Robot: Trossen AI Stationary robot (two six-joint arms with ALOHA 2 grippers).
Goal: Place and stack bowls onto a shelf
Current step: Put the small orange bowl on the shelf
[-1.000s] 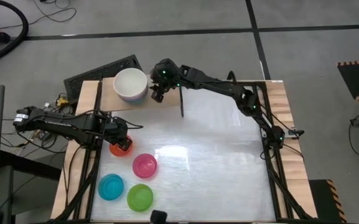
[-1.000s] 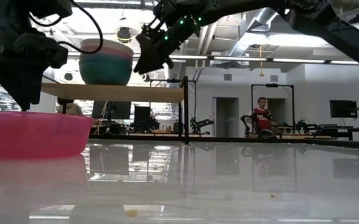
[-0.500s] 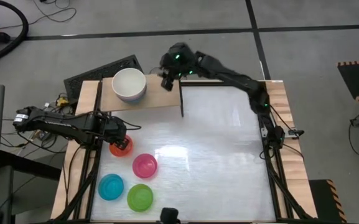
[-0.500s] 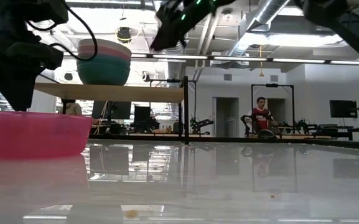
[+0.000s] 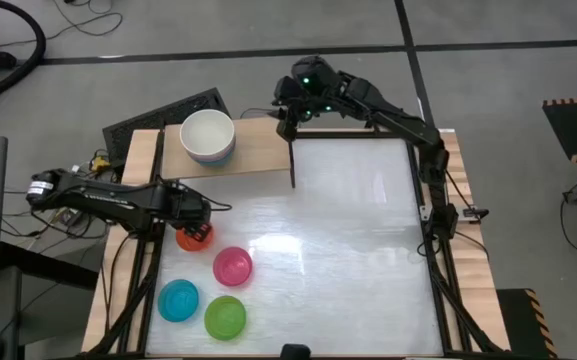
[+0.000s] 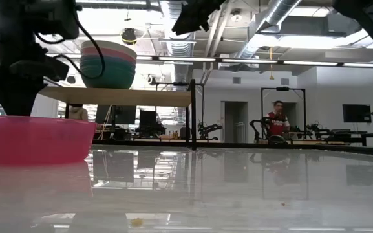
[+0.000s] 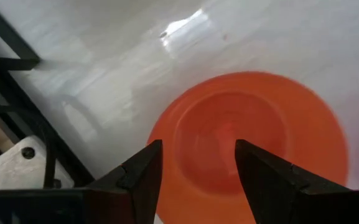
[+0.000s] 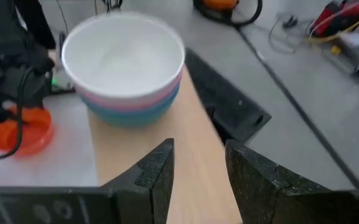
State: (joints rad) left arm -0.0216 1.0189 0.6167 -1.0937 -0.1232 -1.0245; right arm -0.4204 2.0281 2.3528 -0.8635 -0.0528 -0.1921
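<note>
Hovering directly above the small round red plastic bowl [image 5: 194, 238], the left tool [image 5: 196, 223] hangs at the left side of the white desk [image 5: 348, 250], its two dark fingers [image 7: 135, 177] spread apart with the bowl's hollow showing between them in the left wrist view and nothing held. That red bowl [image 7: 247, 146] rests upright on the desk, close to the black frame along the desk's left edge. Near it sit three more small round plastic bowls, all upright on the desk and apart from one another: a magenta one [image 5: 232, 266] just beside the red bowl, a cyan one [image 5: 178, 300] nearer the front edge, and a lime one [image 5: 225, 316] next to the cyan. On the small rectangular light-wood shelf [image 5: 258, 150] with thin black metal legs, standing at the far left of the desk, is a nested stack of bowls [image 5: 208, 136]; a cream-white bowl [image 8: 123, 55] is on top, with a pink rim and a blue-grey or teal bowl under it, as the right wrist view shows. The stack occupies the shelf's left part, leaving bare wood to its right. The right tool [image 5: 288, 112] is raised over the shelf's right end, well apart from the stack, its fingers [image 8: 157, 174] parted and empty.
</note>
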